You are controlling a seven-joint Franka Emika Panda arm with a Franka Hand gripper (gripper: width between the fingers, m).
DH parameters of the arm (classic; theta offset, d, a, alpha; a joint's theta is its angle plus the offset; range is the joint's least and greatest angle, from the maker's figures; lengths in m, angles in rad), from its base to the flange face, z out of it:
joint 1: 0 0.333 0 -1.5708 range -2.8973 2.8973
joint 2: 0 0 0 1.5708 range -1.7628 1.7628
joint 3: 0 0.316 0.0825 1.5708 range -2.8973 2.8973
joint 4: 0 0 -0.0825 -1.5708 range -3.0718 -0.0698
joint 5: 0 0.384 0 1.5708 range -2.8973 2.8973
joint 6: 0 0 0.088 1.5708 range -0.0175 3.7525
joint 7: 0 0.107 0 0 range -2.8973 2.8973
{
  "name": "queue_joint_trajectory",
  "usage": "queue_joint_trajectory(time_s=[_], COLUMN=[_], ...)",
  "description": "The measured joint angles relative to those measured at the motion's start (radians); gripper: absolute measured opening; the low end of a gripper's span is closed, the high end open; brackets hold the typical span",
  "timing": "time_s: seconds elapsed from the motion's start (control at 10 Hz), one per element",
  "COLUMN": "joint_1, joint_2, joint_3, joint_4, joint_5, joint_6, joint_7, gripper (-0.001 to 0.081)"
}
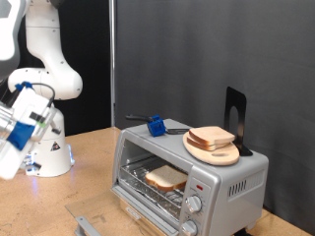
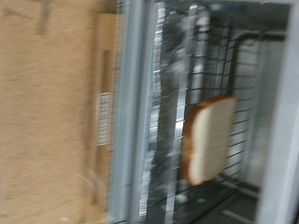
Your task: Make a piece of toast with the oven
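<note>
I see piece of toast [image 1: 165, 177] on rack inside oven [image 1: 231, 180]; door open. Claw [image 1: 12, 147] off oven's left, grip open. No legible labels.

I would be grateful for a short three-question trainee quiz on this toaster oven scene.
1. True or false: a bread slice lies on the rack inside the oven.
2. What rests on the wooden plate on top of the oven? A) a second bread slice B) a mug C) a knife
3. In the exterior view, the tool is at which side of the oven?

Key: 1 true; 2 A; 3 the exterior view's left, away from the oven.
</note>
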Motion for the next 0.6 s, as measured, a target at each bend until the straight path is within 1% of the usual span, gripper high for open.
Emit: queue_joint_trajectory(time_s=[0.3, 0.5, 0.6], joint_1=[-0.002, 0.001, 0.0], joint_2=[0.119, 0.186, 0.185], joint_3=[-0.002, 0.008, 0.007], joint_4=[0.062, 0.081, 0.082], joint_5=[0.01, 0.045, 0.042], joint_6=[0.066, 0.185, 0.151], joint_7=[-0.032, -0.086, -0.081], gripper=[0.0682, 0.0682, 0.0682])
